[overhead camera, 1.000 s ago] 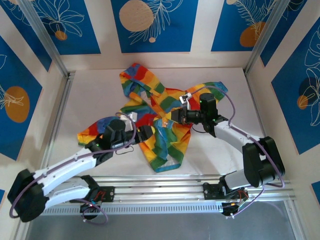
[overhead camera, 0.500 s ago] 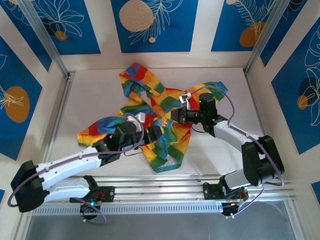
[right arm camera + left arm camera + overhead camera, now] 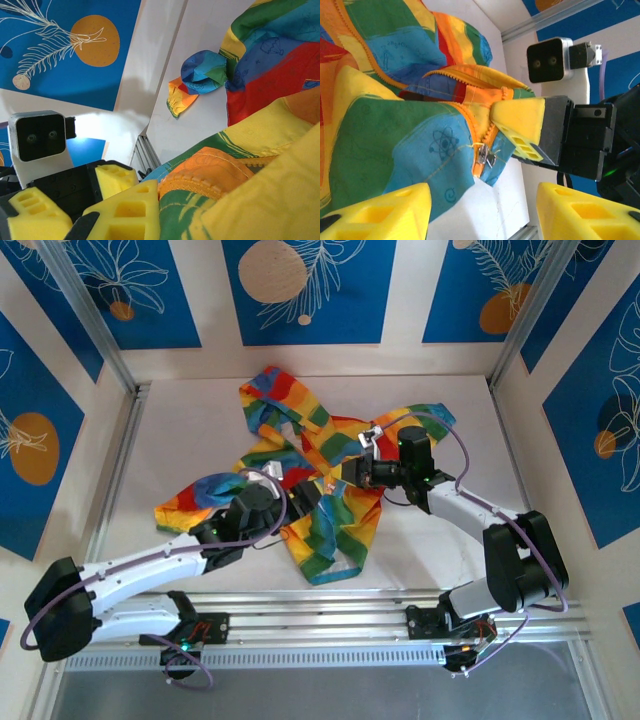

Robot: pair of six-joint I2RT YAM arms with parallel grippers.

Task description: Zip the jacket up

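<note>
I have the jacket (image 3: pixel 330 525) lying open and rumpled on the table (image 3: pixel 200 420), spread beneath and around both sets of fingers. My right fingers (image 3: pixel 512 122) are pressed fully together on the jacket's front edge, at the lower end of the zipper, pinning it. My left fingers (image 3: pixel 303 500) stand about half open with nothing in them. The zipper pull (image 3: pixel 484 155) hangs just ahead of them, roughly centred in the gap and just beside the right fingers' tip.

The step in hand, as I read it, is catching that pull. I'd ease the left fingers straight forward until the small metal tab sits between the pads. The blue-and-green fabric bulges toward one pad, so I'd steer clear of it and close on the tab alone. The right fingers should hold the hem taut against the pull, or the teeth may bunch and the slider jam. Whether both zipper halves are seated in the slider, I cannot tell.
</note>
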